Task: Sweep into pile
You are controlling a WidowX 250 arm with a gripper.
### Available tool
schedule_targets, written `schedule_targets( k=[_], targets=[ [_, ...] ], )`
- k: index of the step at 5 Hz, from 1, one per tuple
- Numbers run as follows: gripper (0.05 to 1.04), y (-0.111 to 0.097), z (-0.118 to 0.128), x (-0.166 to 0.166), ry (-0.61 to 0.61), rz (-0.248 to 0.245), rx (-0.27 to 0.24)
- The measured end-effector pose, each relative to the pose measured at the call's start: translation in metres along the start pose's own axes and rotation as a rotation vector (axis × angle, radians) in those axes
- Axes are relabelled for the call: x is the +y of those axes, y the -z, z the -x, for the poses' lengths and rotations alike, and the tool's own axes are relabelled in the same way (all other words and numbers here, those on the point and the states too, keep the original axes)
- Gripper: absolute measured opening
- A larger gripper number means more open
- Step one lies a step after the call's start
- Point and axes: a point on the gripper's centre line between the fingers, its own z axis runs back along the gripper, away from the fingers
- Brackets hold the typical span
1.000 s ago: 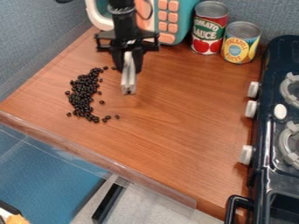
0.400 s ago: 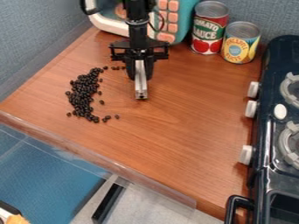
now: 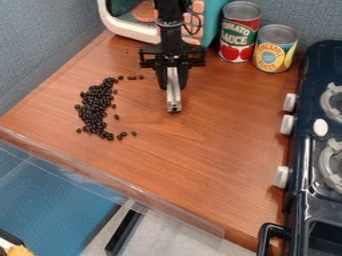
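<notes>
Black beans [image 3: 97, 107] lie on the desk [image 3: 200, 160] toward its left corner, in a long, irregular heap set in from the wall-side edge and the front edge. The long axis of the heap runs from its far end, toward the rear corner, down toward the front edge. Loose beans lie around this heap: a few at its far end, a single one beside its middle, and a small group off its near end. Three more black beans [image 3: 136, 77] lie between the far end of the heap and the end effector [image 3: 174, 87].

The end effector is positioned over the desk, to the right of the heap in the view and well apart from it. Its fingers are narrowed on a light-grey bar [image 3: 174, 100], one at each side. The bar points downward, with its lower end toward the front edge. Contact between bar and desk cannot be determined.

A teal-and-white toy microwave [image 3: 140, 32] stands at the rear edge, behind the end effector. Beside it stand a red-and-green can [image 3: 239, 32] and a yellow-labelled can [image 3: 274, 54], both upright. A black toy stove [image 3: 320, 67] adjoins the right edge.
</notes>
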Motion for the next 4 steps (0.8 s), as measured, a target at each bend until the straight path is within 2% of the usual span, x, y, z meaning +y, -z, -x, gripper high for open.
schedule_targets(
  k=[2,4],
  targets=[
    [0.375,0.004,-0.006,0.009,-0.014,-0.011,0.005],
    [0.375,0.004,-0.002,0.026,-0.055,0.016,0.012]
  ],
)
